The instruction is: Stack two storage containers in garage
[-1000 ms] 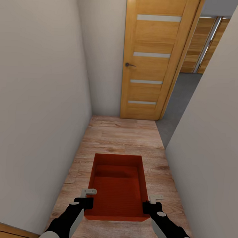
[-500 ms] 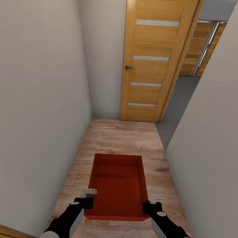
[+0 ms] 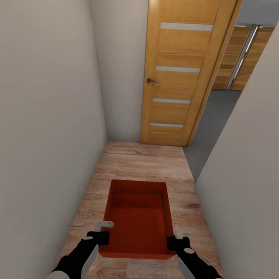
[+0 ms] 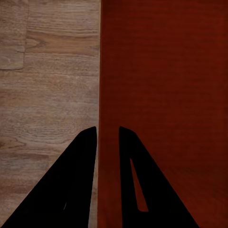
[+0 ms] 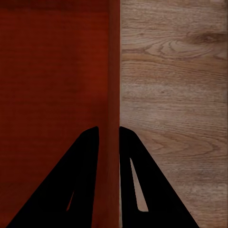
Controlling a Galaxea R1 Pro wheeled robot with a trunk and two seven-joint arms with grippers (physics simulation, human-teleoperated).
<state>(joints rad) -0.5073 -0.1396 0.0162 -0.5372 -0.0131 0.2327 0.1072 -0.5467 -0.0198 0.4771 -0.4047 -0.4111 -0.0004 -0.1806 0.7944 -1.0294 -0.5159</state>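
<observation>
I carry one orange-red storage container in front of me, held level above the light wood-plank floor of a narrow hallway. My left gripper is shut on the container's left wall, one finger inside and one outside. At the opposite side my right gripper is shut on the right wall in the same way. The bin's ribbed bottom is bare. The second container is out of view.
White walls close in on both sides. An open light-wood door with a dark handle stands straight ahead. To its right an opening leads onto a grey floor with more wood panels beyond.
The view has crept forward and turned slightly; the door and the opening at the right look a bit nearer. Both grippers hold the container as before.
</observation>
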